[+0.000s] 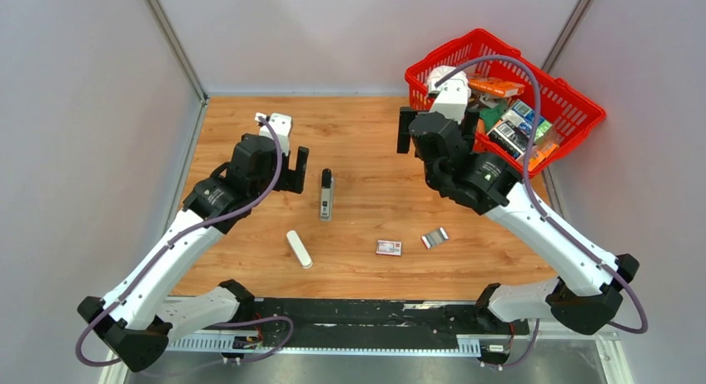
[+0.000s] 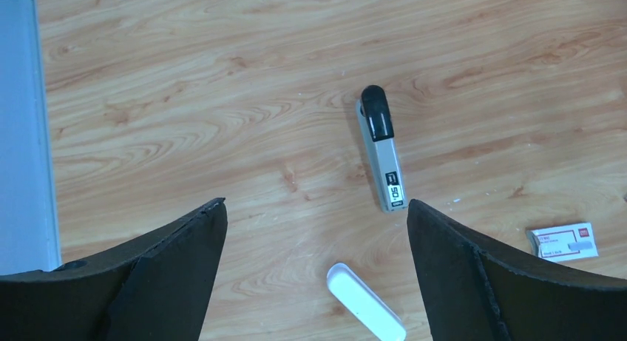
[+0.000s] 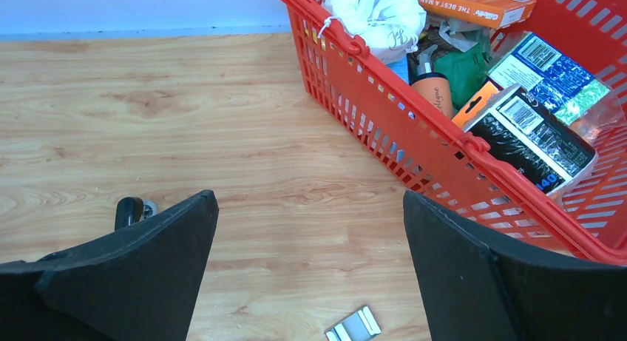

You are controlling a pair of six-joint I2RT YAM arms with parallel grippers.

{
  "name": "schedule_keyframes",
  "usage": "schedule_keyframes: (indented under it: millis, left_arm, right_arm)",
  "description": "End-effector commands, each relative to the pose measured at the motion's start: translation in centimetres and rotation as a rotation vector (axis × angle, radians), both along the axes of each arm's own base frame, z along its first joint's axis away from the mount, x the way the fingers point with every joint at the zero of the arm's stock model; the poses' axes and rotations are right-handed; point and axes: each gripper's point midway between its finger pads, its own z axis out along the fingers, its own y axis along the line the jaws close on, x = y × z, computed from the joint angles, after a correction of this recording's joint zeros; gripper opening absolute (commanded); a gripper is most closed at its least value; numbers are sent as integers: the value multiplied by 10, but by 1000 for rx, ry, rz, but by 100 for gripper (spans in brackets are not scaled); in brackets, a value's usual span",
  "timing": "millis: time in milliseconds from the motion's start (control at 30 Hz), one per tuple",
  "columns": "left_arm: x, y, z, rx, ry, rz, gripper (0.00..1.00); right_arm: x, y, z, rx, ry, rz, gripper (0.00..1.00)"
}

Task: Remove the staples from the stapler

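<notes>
The grey stapler (image 1: pixel 326 196) with a black end lies flat on the wooden table, also in the left wrist view (image 2: pixel 382 150); only its black end (image 3: pixel 129 210) shows in the right wrist view. A short silver-grey strip of staples (image 1: pixel 434 237) lies loose on the table right of it, also in the right wrist view (image 3: pixel 353 325). My left gripper (image 1: pixel 293 172) hangs open and empty just left of the stapler (image 2: pixel 316 206). My right gripper (image 1: pixel 410 130) is open and empty above the table, beside the basket (image 3: pixel 309 197).
A red basket (image 1: pixel 574 109) full of boxes and packets stands at the back right (image 3: pixel 414 126). A small red-and-white box (image 1: pixel 389 247) (image 2: pixel 566 241) and a white oblong piece (image 1: pixel 299 249) (image 2: pixel 367 304) lie near the front.
</notes>
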Motion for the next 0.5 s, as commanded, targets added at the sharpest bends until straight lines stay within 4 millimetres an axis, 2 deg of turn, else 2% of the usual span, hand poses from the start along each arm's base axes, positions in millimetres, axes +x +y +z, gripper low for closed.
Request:
schedule_keyframes:
  millis: [0, 300, 467]
  left_arm:
    - [7, 7, 12, 14, -5, 64, 98]
    - [16, 2, 7, -4, 8, 94, 98]
    - [23, -2, -6, 13, 49, 119, 98]
  right_arm:
    - [4, 2, -4, -28, 22, -11, 100]
    - [11, 11, -24, -93, 46, 20, 100]
    - [11, 11, -37, -125, 69, 35, 100]
